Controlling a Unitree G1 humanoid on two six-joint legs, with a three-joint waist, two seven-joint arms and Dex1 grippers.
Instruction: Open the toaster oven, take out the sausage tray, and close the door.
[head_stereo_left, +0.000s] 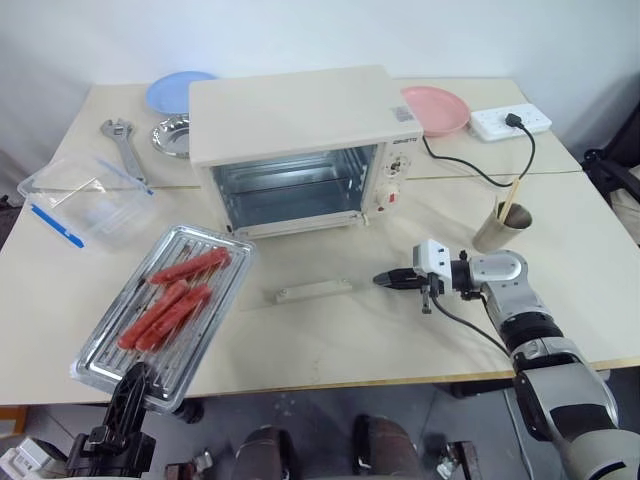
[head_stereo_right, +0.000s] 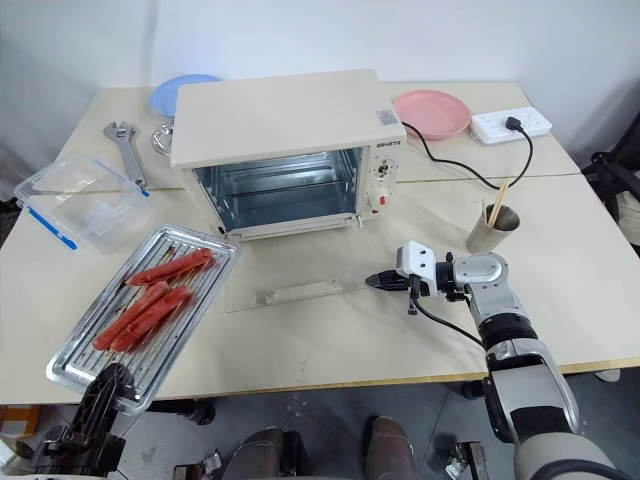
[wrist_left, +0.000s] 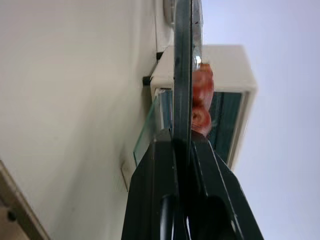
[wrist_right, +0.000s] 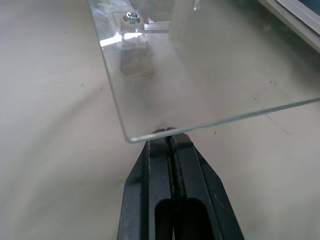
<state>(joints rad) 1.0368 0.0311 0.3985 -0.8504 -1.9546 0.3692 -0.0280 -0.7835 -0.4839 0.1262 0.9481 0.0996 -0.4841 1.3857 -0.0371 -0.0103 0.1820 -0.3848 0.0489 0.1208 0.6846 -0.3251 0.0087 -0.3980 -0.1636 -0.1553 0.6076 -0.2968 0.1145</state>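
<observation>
The boxy cream-white toaster oven (head_stereo_left: 300, 125) is seen on the far middle of the pale, matte table (head_stereo_left: 330, 340), its ribbed metal cavity exposed. The door (head_stereo_right: 300, 275), a clear glass panel with a cream bar handle, is folded down flat towards the near side. The sausage tray (head_stereo_left: 165, 315), a shallow rectangular tray of shiny metal with a ribbed bottom, is placed near left of the oven, reaching over the table's near edge; several smooth red sausages (head_stereo_left: 170, 295) are laid on the ribs. The tray's near rim is clamped between the narrow black fingers of the left gripper (head_stereo_left: 130, 385). The right gripper (wrist_right: 170, 134) is held level to the right of the door, its fingers pressed together, tips at the glass panel's rounded corner; whether the glass is touched cannot be told.
</observation>
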